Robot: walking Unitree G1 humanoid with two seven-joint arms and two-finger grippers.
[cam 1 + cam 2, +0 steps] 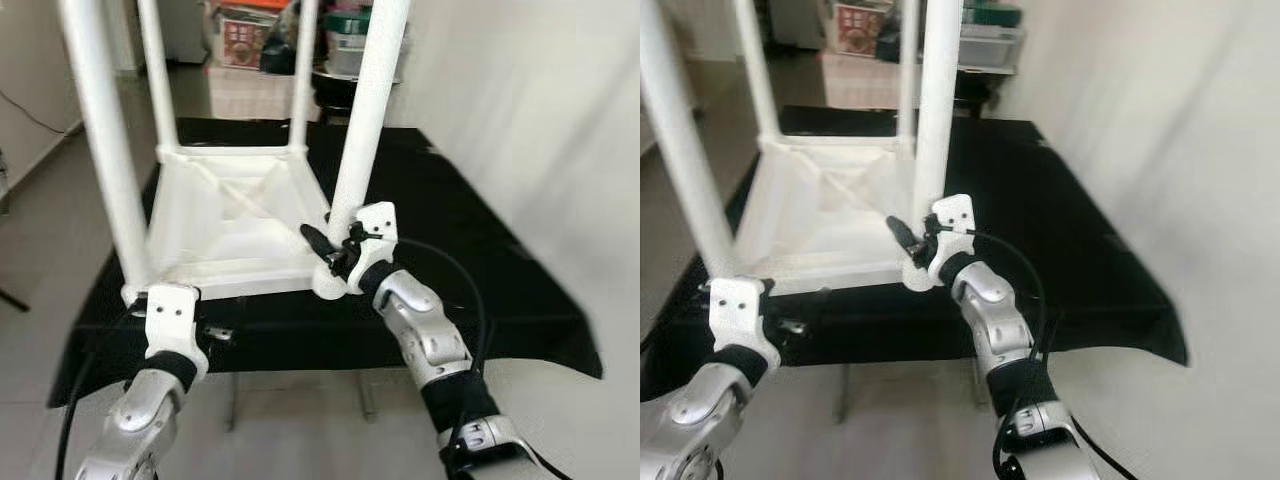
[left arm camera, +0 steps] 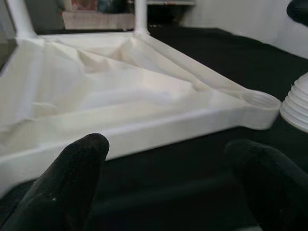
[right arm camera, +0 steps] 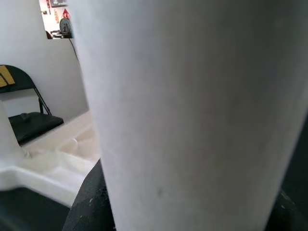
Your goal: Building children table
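A white children's table top (image 1: 235, 225) lies upside down on a black-covered table (image 1: 470, 260). Three white legs stand up from its corners, the nearest at the front left (image 1: 100, 130). A fourth white leg (image 1: 368, 120) stands upright at the front right corner, with my right gripper (image 1: 328, 250) shut on its lower part. In the left wrist view its threaded end (image 2: 297, 106) rests just beside the empty corner socket (image 2: 262, 99). My left gripper (image 2: 168, 147) is open in front of the top's near edge, holding nothing.
The black cloth's front edge (image 1: 350, 350) lies just before my arms. A white wall (image 1: 540, 120) runs along the right. Storage boxes (image 1: 245, 35) are stacked beyond the table. A black folding chair (image 3: 29, 120) stands to the side.
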